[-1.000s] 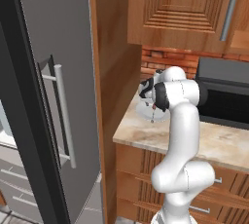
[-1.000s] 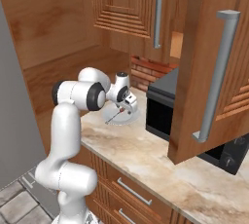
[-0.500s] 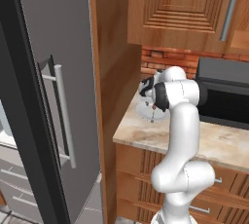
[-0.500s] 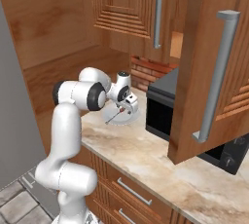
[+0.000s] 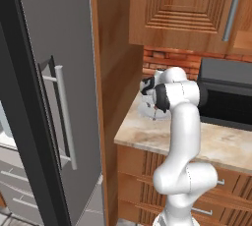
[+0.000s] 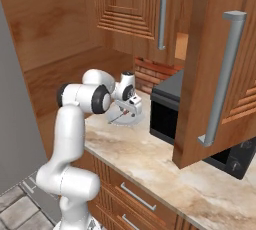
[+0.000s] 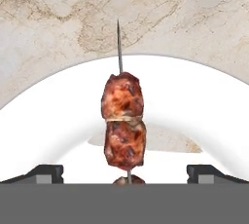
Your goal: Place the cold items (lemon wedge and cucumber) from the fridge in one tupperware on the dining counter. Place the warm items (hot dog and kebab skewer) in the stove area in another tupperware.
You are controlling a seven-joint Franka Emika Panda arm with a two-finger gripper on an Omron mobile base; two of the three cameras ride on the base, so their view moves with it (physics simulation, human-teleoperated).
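I am holding my pincer spread wide, its two fingertips standing well apart on either side of the kebab skewer, clamped on nothing. The skewer is lying on a white plate directly beneath me, its thin point reaching past the plate's rim toward the marbled counter. I am judging it light and stiff along the stick, but the glazed meat chunks look greasy and may squash or turn on the stick. I am favouring a hold across the two chunks, where there is width; the bare stick looks too thin to pinch.
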